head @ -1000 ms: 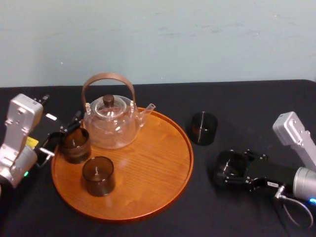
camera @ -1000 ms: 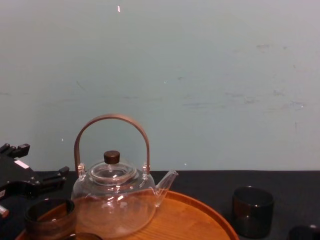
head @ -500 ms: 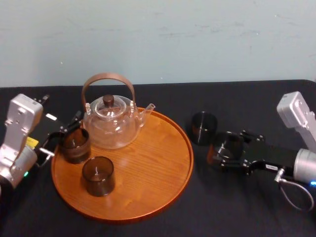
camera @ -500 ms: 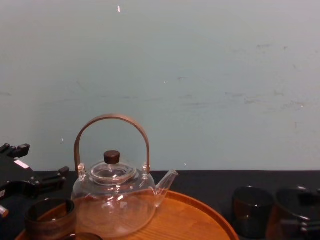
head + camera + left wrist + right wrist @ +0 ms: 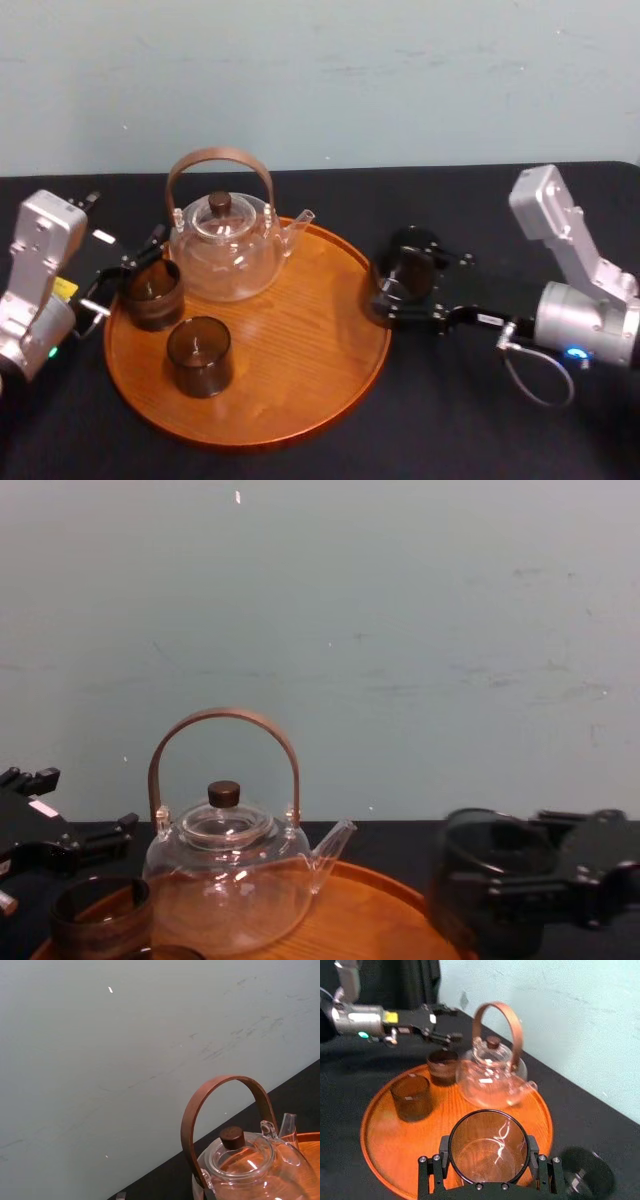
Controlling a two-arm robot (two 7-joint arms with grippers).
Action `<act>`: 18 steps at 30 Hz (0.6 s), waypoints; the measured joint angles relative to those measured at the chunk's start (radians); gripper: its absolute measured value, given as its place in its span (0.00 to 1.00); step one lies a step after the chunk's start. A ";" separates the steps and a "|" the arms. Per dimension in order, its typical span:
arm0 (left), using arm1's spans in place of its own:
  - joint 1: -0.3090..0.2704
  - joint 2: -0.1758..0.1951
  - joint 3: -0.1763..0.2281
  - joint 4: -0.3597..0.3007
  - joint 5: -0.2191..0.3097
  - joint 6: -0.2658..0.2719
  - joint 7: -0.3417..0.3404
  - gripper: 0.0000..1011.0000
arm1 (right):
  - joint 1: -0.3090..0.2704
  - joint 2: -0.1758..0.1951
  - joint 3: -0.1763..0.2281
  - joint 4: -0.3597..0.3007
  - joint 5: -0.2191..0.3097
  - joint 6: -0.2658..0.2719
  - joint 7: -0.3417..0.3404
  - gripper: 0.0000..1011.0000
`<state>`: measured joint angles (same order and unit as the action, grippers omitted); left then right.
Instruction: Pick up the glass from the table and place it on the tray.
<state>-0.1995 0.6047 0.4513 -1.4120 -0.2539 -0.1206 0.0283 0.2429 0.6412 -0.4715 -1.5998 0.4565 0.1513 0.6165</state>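
Note:
My right gripper (image 5: pixel 402 288) is shut on a smoky dark glass (image 5: pixel 408 272), held lifted over the right rim of the round wooden tray (image 5: pixel 300 380). In the right wrist view the glass (image 5: pixel 488 1146) sits between the jaws above the tray (image 5: pixel 385 1150). From the chest view the glass (image 5: pixel 488 875) hangs at the tray's right edge. A second dark glass (image 5: pixel 582 1177) stands on the black table (image 5: pixel 510 200) just beyond the held one. At the tray's left side my left gripper (image 5: pixel 128 272) is open, beside a glass (image 5: pixel 153 293) standing on the tray.
A clear teapot (image 5: pixel 222 250) with an arched wooden handle stands on the tray's back left. In front of it on the tray is another dark glass (image 5: pixel 199 355). The tray's middle and right half are bare wood. A pale wall backs the table.
My right gripper has risen and carried the glass leftward from the table's right side to the tray's right rim, passing in front of the other glass. The left arm has not moved.

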 joint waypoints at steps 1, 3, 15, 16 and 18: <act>0.000 0.000 0.000 0.000 0.000 0.000 0.000 0.99 | 0.004 -0.005 -0.005 0.001 0.001 -0.002 0.002 0.89; 0.000 0.000 0.000 0.000 0.000 0.000 0.000 0.99 | 0.015 -0.018 -0.018 0.005 0.004 -0.008 0.008 0.89; 0.000 0.000 0.000 0.000 0.000 0.000 0.000 0.99 | 0.073 -0.067 -0.105 0.042 0.005 -0.023 0.048 0.89; 0.000 0.000 0.000 0.000 0.000 0.000 0.000 0.99 | 0.076 -0.069 -0.109 0.045 0.003 -0.024 0.050 0.89; 0.000 0.000 0.000 0.000 0.000 0.000 0.000 0.99 | 0.084 -0.076 -0.124 0.057 -0.001 -0.025 0.055 0.89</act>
<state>-0.1996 0.6047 0.4514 -1.4120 -0.2539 -0.1206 0.0283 0.3274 0.5651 -0.5951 -1.5430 0.4554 0.1260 0.6716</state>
